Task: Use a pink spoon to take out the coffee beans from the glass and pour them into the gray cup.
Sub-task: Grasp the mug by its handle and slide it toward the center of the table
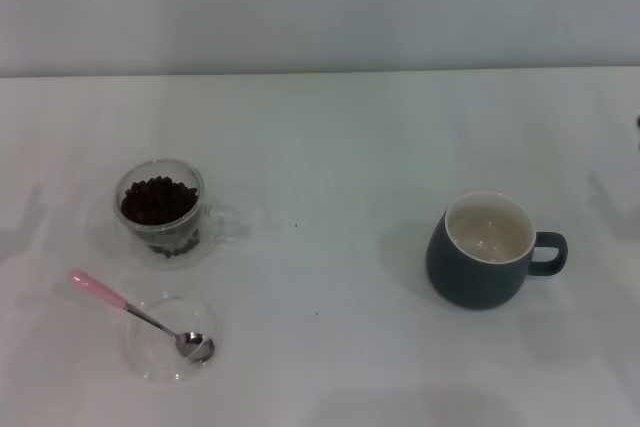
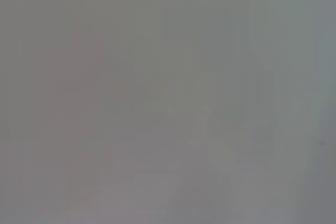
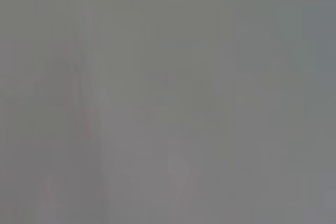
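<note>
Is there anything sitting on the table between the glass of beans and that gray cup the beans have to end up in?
Nothing visible. The glass of coffee beans stands on the robot's left, the gray cup on its right, with only bare white table between them.

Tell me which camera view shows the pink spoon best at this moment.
The head view. There the pink spoon shows whole, its bowl resting in a clear glass dish and its pink handle jutting over the rim toward the robot's left. Both wrist views are featureless gray and show nothing of it.
</note>
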`<action>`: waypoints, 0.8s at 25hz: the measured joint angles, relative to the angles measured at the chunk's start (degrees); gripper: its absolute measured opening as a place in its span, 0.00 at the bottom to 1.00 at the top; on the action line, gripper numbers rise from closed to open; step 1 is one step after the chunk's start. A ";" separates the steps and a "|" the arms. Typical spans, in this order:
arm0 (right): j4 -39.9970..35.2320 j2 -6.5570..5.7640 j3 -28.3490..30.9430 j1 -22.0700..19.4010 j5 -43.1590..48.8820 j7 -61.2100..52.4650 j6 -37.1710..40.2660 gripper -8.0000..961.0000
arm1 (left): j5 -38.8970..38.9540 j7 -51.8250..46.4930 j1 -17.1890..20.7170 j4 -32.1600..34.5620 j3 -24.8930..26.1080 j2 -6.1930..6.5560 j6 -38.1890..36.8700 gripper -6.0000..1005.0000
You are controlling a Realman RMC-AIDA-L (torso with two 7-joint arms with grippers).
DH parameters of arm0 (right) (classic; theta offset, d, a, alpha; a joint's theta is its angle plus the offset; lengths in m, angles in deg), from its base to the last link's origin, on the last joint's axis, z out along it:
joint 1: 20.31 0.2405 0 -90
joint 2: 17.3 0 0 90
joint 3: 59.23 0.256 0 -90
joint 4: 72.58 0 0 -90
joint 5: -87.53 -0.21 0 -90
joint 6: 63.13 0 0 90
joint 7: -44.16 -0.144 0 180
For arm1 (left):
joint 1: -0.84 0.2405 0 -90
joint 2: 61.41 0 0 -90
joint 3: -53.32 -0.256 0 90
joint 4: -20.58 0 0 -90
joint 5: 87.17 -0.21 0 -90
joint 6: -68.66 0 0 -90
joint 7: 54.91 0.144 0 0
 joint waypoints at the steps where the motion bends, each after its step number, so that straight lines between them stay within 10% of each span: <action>1: 0.46 0.01 -1.38 -1.61 0.01 0.03 1.49 0.87 | 0.01 0.00 -0.26 0.11 -0.06 0.04 -0.65 0.89; 10: 4.82 0.00 -11.51 -11.54 0.03 5.30 7.99 0.87 | -1.05 0.12 -3.80 0.08 -0.51 -0.04 -5.26 0.89; 20: 13.22 0.38 -12.40 -10.35 -0.06 13.34 1.72 0.86 | -2.11 0.17 -6.35 0.11 -0.64 0.06 -8.38 0.89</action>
